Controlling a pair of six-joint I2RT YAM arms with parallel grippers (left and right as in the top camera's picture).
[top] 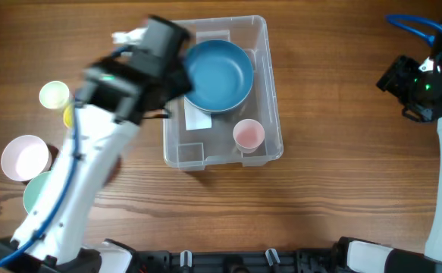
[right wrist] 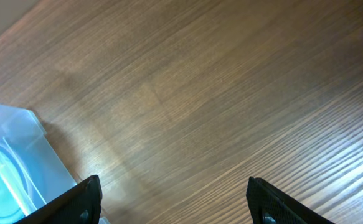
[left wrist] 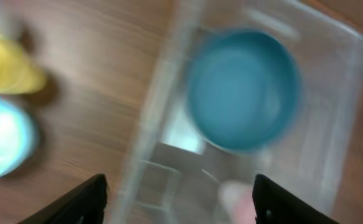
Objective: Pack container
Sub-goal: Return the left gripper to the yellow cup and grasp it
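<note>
The clear container (top: 270, 98) stands at the table's middle. Inside it a blue bowl (top: 219, 74) sits at the far end and a pink cup (top: 249, 134) at the near right. My left gripper (left wrist: 178, 202) is open and empty above the container's left wall; the blurred left wrist view shows the container (left wrist: 349, 74), the blue bowl (left wrist: 243, 90) and the pink cup (left wrist: 237, 200). My right gripper (right wrist: 175, 202) is open and empty over bare wood at the far right, with a corner of the container (right wrist: 19, 155) at the left of its view.
Left of the container stand a pale green cup (top: 54, 95), a yellow cup (top: 68, 115), a white-pink bowl (top: 25, 158) and a green bowl (top: 36, 191), partly under my left arm. The yellow cup (left wrist: 7, 65) and a light bowl (left wrist: 0, 137) show in the left wrist view.
</note>
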